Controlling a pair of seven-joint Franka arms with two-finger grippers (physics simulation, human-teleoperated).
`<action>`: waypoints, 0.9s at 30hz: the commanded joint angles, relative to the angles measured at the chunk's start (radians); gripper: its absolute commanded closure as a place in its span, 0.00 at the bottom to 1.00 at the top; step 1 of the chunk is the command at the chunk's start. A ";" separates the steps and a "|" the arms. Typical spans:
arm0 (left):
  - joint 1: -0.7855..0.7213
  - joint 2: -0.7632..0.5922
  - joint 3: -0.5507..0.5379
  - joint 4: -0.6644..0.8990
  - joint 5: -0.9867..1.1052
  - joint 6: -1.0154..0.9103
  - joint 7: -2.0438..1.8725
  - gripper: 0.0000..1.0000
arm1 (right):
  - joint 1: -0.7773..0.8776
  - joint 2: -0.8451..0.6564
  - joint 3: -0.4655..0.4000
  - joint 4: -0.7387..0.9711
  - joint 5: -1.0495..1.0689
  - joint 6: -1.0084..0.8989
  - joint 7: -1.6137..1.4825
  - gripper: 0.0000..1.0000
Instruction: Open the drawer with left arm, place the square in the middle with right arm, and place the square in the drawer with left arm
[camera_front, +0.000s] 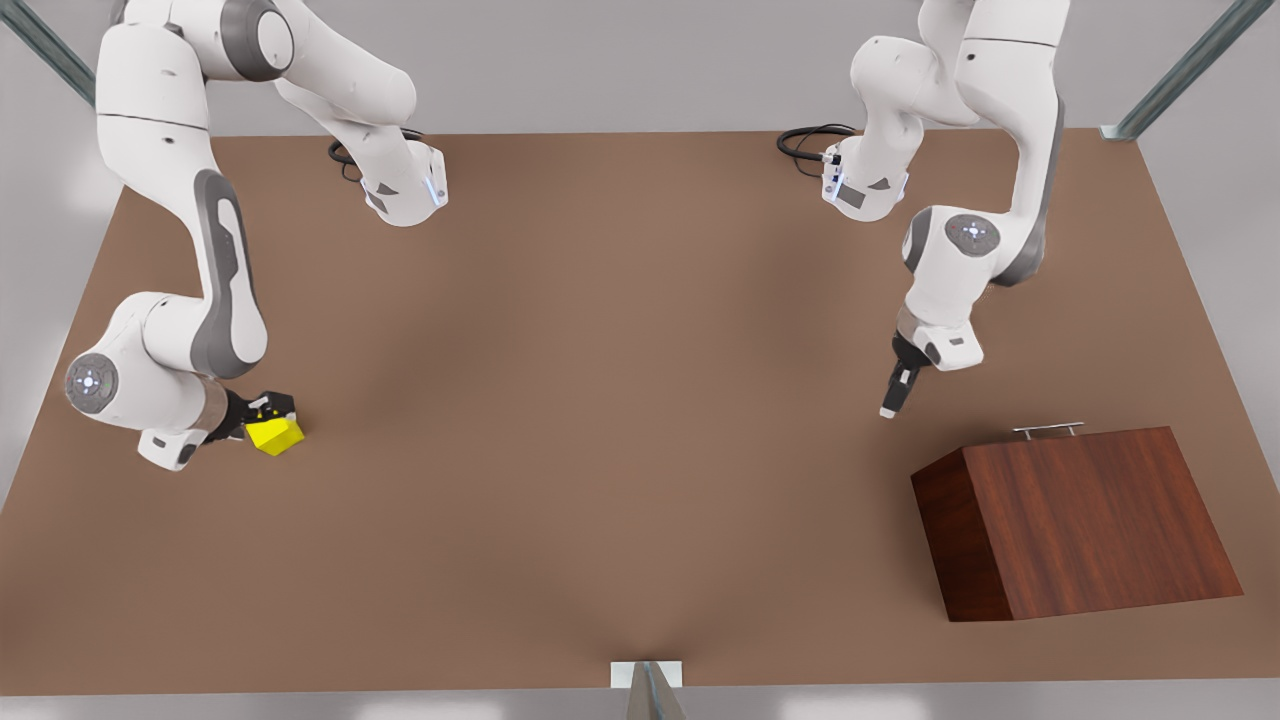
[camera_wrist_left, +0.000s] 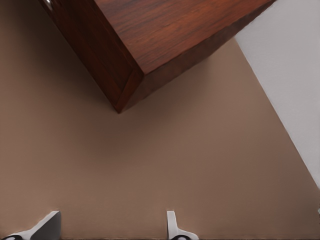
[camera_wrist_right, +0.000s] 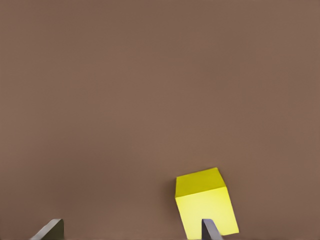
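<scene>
The small bright yellow cube (camera_front: 275, 432) sits on the matte brown tabletop (camera_front: 620, 400), far across it from the dark reddish-brown flat-topped wooden cabinet (camera_front: 1075, 520). The right gripper (camera_front: 262, 412) is at the cube with fingers spread; in the wrist view one fingertip (camera_wrist_right: 210, 230) overlaps the cube's face, so closing could nudge it aside rather than pinch it. The left gripper (camera_front: 898, 385), fingers apart, hangs tilted near the cabinet's slim silver bar handle (camera_front: 1048, 429), the drawer apparently unopened.
</scene>
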 joint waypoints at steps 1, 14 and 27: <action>0.411 -0.002 0.000 0.002 -0.001 -0.002 -0.001 0.00 | 0.000 0.001 0.000 -0.001 -0.001 0.002 0.000 0.00; 0.473 0.026 0.043 0.136 0.001 -0.091 0.055 0.00 | -0.054 0.007 -0.003 -0.196 -0.011 0.260 -0.130 0.00; 0.553 0.138 0.027 0.188 0.035 -0.127 0.213 0.00 | -0.095 0.083 -0.019 -0.191 -0.032 0.331 -0.298 0.00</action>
